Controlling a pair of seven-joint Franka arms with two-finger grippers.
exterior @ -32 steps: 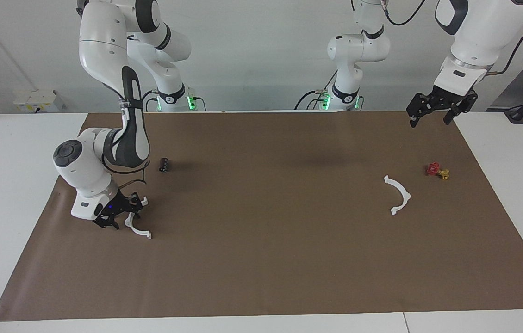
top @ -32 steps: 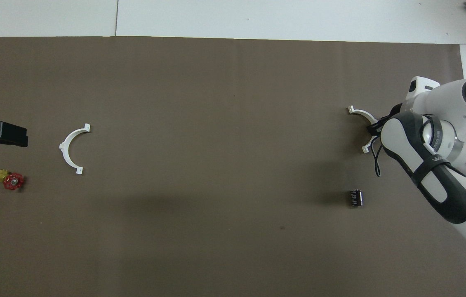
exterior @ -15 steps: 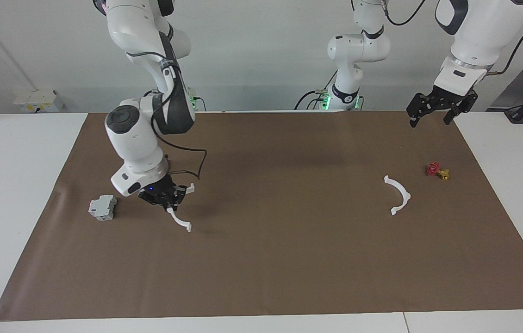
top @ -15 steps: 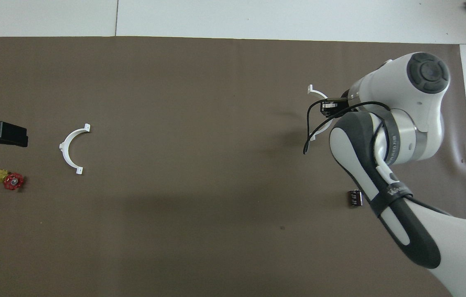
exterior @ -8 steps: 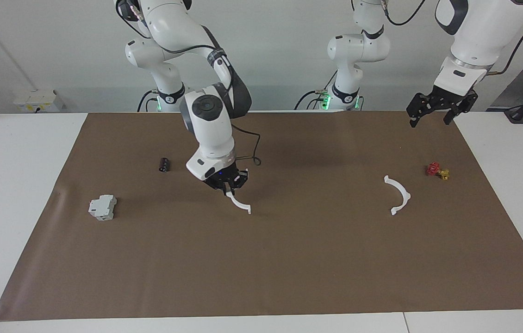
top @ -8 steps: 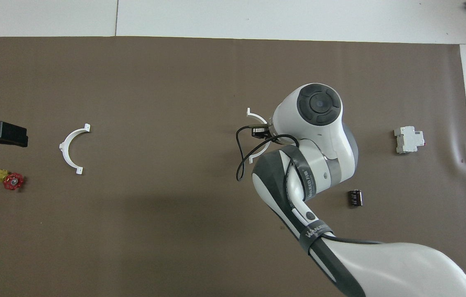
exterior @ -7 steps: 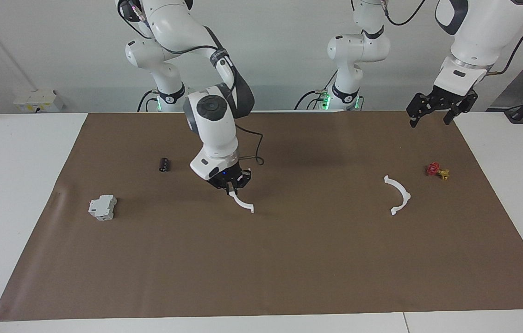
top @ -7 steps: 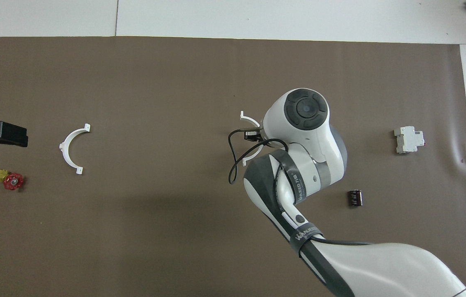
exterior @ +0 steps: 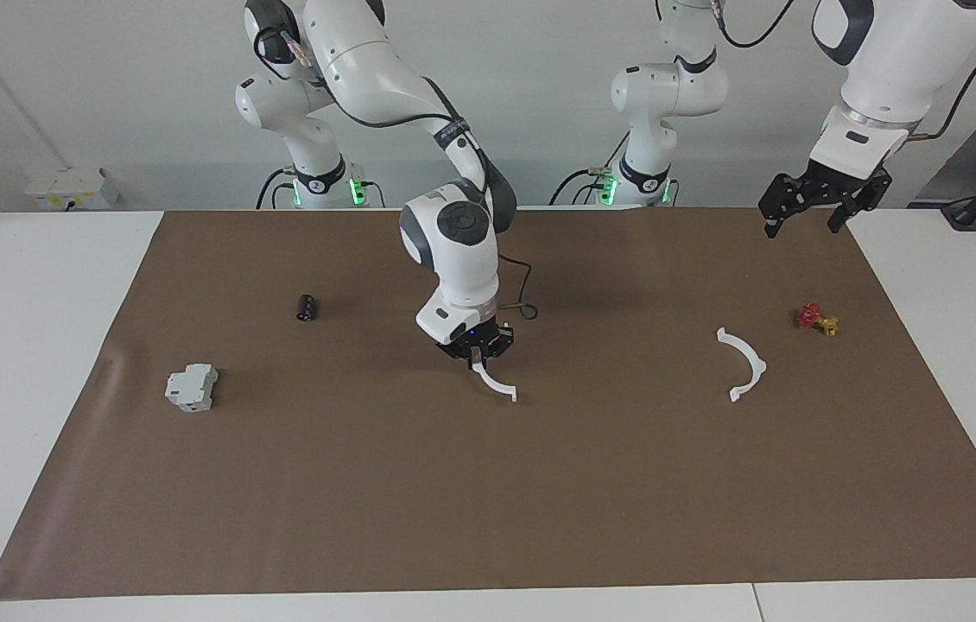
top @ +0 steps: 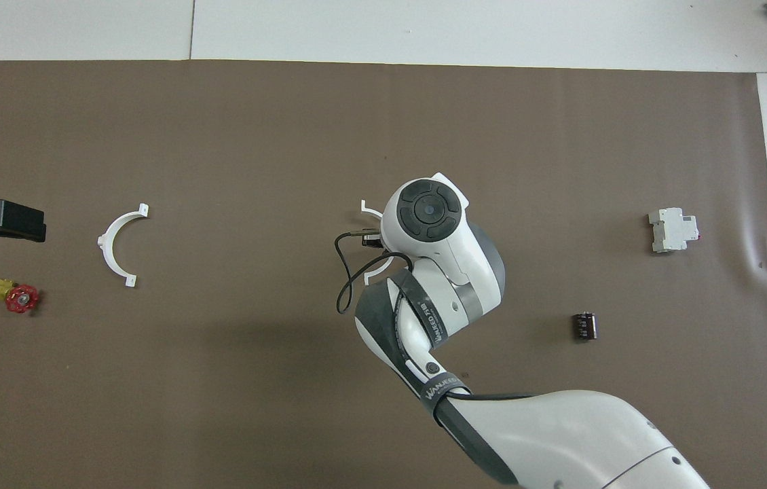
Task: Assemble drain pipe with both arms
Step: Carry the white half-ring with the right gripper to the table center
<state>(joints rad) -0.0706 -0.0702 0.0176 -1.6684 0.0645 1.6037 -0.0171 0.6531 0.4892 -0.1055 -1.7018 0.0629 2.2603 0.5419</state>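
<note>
Since a moment earlier my right gripper (exterior: 477, 355) had carried its half-ring (exterior: 495, 385) toward the bench's middle, fingers clamped on what looked like its mid-curve. The other half-ring (exterior: 743, 364) lay toward my left arm's end, where my left gripper (exterior: 809, 210) waited, fingers spread.

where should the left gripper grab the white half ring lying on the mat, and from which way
Probably at mid-curve of the half ring on the mat, coming straight down from above. It lies flat, so only its thin edges offer a pinch, and the middle balances both tabbed ends. The left gripper is open; the right gripper holds the other half ring.
</note>
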